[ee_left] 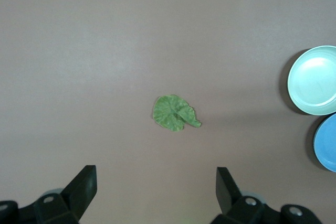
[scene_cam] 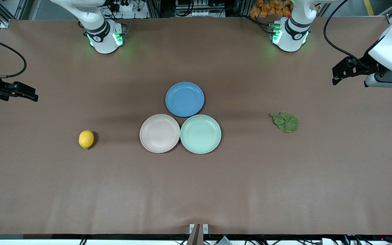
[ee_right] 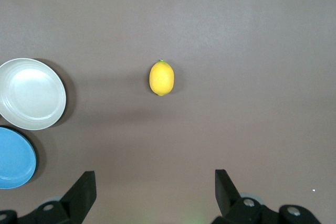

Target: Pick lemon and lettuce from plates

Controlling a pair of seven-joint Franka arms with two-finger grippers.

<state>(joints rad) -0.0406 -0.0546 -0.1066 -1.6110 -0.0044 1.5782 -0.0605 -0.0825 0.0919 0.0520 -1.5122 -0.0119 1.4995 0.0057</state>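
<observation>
The lemon lies on the bare table toward the right arm's end, apart from the plates; it also shows in the right wrist view. The lettuce lies on the bare table toward the left arm's end; it also shows in the left wrist view. The beige-pink plate and the mint green plate sit side by side, both empty. My left gripper is open and empty, raised over the table's left-arm end. My right gripper is open and empty, raised over the right-arm end.
An empty blue plate touches the two other plates, farther from the front camera. The arm bases stand along the table's back edge.
</observation>
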